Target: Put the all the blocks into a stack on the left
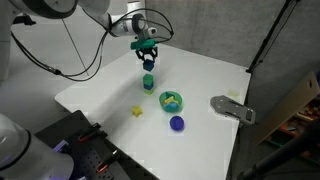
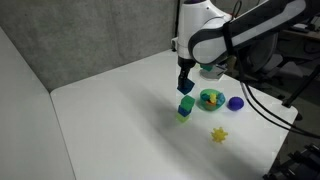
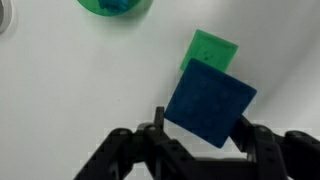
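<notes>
over green cube (image 3: 214, 46), sq. blue block (image 3: 210, 100)

Evenly bright, diffuse, apparently lit from overhead. Soft shadows on the white table (image 1: 200, 75), faint glare across it in the wrist view. Low-resolution and grainy in both exterior views. Blurred around the gripper (image 3: 200, 128), perhaps too close for focus.
</notes>
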You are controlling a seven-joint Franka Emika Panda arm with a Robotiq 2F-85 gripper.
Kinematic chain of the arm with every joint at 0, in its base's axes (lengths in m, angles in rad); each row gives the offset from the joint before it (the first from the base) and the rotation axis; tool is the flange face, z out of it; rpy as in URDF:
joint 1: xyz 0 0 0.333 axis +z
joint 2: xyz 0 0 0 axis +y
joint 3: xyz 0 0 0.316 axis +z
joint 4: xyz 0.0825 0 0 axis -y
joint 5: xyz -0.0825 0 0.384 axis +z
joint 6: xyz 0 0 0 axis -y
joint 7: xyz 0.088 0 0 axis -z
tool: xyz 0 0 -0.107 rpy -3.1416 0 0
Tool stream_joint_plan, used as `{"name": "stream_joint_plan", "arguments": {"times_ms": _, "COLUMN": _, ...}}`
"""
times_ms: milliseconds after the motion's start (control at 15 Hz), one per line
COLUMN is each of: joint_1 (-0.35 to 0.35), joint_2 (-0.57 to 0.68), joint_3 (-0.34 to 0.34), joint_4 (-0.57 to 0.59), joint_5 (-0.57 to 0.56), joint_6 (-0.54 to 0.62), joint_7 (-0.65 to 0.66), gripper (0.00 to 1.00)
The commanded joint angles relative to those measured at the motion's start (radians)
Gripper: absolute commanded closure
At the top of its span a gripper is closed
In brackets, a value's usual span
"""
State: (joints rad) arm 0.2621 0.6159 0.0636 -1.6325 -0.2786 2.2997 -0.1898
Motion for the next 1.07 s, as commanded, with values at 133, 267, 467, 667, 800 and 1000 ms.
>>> {"name": "stream_joint_plan", "arguments": {"times_ms": 133, "joint_1": -0.017, "joint_2": 0.029, "joint_3": 0.027, "joint_4": 0.049, "joint_5": -0.033, "joint_6": -0.049, "joint_7": -0.109, "gripper": 0.62}}
{"name": "stream_joint_plan", "arguments": {"times_ms": 267, "joint_1": -0.019, "joint_2": 0.032, "joint_3": 0.03, "joint_4": 0.046, "joint_5": -0.032, "joint_6": -0.061, "joint_7": -0.131, "gripper": 0.62}}
{"name": "stream_joint_plan", "arguments": {"times_ms": 467, "joint_1": -0.016, "joint_2": 0.032, "joint_3": 0.024, "joint_4": 0.046, "joint_5": -0.042, "joint_6": -0.098, "joint_7": -0.143, "gripper": 0.62}}
{"name": "stream_joint_plan", "arguments": {"times_ms": 667, "joint_1": -0.012, "joint_2": 0.03, "joint_3": 0.017, "joint_4": 0.043, "joint_5": -0.069, "joint_6": -0.127, "joint_7": -0.134, "gripper": 0.62}}
{"name": "stream_joint_plan", "arguments": {"times_ms": 800, "joint_1": -0.009, "joint_2": 0.035, "joint_3": 0.014, "joint_4": 0.047, "joint_5": -0.087, "joint_6": -0.14, "joint_7": -0.122, "gripper": 0.62}}
{"name": "stream_joint_plan", "arguments": {"times_ms": 1000, "joint_1": -0.005, "joint_2": 0.045, "joint_3": 0.013, "joint_4": 0.054, "joint_5": -0.101, "joint_6": -0.142, "joint_7": -0.107, "gripper": 0.62}}
